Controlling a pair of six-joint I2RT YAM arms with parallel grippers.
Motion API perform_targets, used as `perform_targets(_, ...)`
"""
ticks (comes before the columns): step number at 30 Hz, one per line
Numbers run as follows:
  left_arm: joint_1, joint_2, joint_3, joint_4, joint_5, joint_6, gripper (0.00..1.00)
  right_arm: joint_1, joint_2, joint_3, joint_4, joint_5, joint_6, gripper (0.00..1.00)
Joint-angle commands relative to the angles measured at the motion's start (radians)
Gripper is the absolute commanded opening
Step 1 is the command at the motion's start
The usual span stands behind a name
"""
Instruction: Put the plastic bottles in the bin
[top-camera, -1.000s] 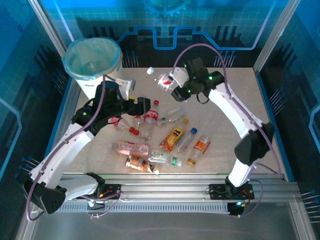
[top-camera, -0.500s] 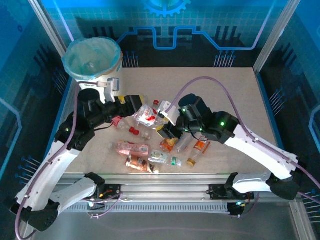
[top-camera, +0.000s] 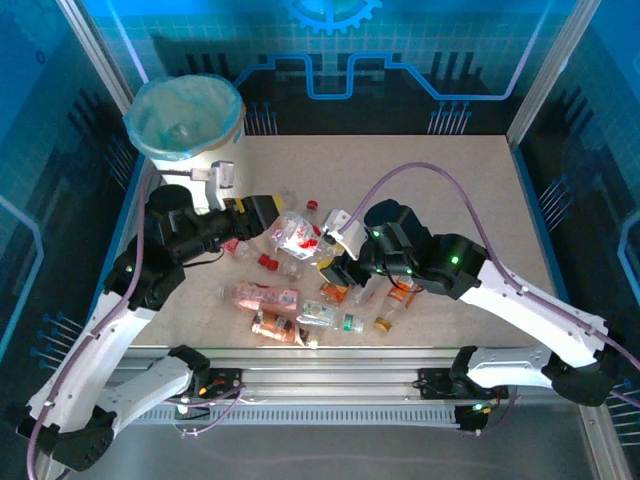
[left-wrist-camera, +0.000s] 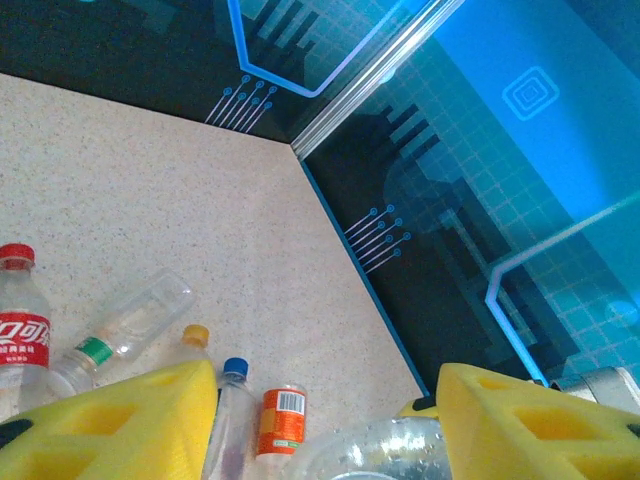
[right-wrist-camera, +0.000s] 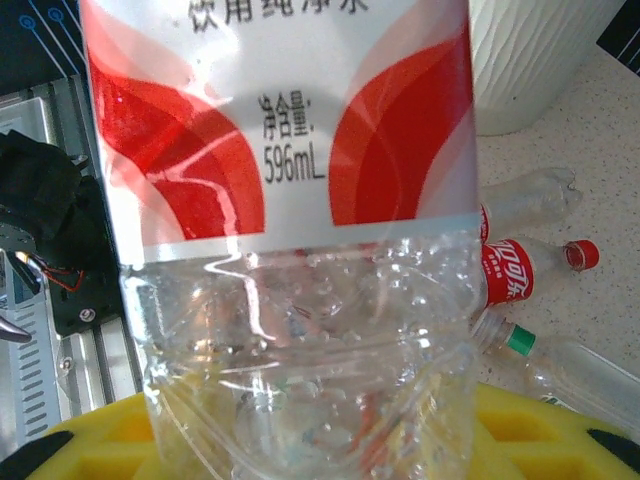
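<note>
One red-labelled bottle (top-camera: 297, 233) seemingly pinched in right tool (top-camera: 322, 250), left tool (left-wrist-camera: 330, 425) spread around it; likely a handover: left must clamp next, then reach the bin (top-camera: 180, 160)

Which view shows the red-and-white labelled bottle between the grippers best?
Right wrist: the red-and-white labelled bottle is close up, label print readable. Top external shows it small between left gripper and right gripper. Left wrist shows apparently its clear end between yellow fingers.
</note>
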Motion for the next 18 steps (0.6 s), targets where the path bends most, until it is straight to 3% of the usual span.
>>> perform_targets(1,0.006,-0.026,-0.002,-0.024,0.024,-0.005,0.55,0.017,-0.013,-0.007,0.037,0.021,0.024,0.47)
perform_targets(18,0.005,-0.051,-0.023,-0.035,0.022,-0.001,0.30,0.037,0.021,-0.003,0.027,0.036,0.044,0.47)
